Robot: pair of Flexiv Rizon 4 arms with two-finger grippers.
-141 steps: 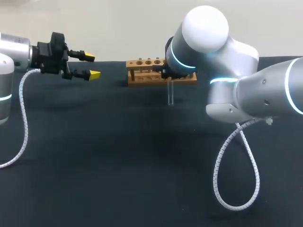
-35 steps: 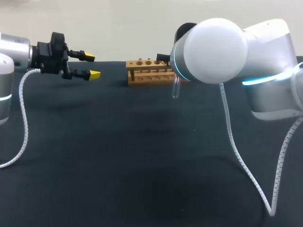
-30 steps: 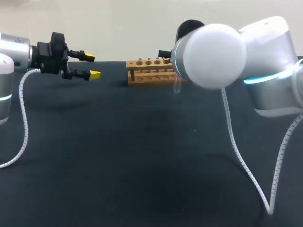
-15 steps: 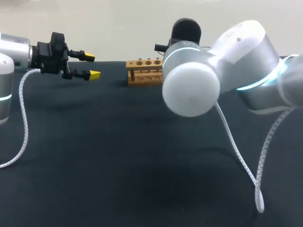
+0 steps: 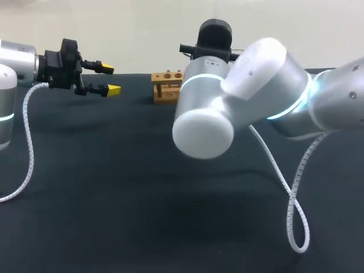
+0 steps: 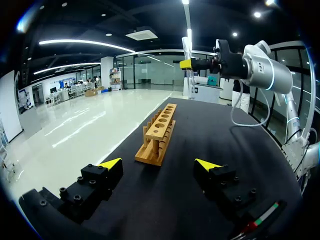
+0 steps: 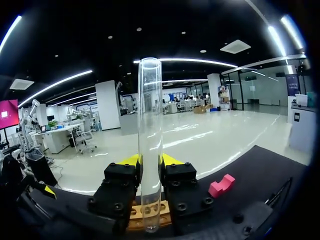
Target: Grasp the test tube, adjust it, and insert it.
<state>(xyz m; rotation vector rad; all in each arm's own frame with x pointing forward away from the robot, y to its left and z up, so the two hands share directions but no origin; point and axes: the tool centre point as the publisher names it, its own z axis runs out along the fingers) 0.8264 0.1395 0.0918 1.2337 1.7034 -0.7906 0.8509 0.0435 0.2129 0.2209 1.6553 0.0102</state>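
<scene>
Item 1, test tube (image 7: 150,140): clear glass, upright, clamped between the two fingers of my right pincer (image 7: 150,160), which grip it from both sides in its lower half. Its round closed end hangs below the fingers and its open mouth stands above them. From the left wrist view the test tube (image 6: 189,82) hangs in the air over the far end of the rack, apart from it.

Item 2, rack (image 5: 166,85): wooden, with a row of round holes along the top, standing on the far side of the black table (image 5: 114,199). My right arm (image 5: 256,79) covers its right part in the head view. The rack (image 7: 162,210) lies right under the tube's closed end.

Item 3, left pincer (image 5: 109,78): fingers apart, holding nothing, raised above the table well to the left of the rack. Its yellow tips point at the rack (image 6: 159,132).

Item 4, pink block (image 7: 221,186): on the table, beside the right pincer.
</scene>
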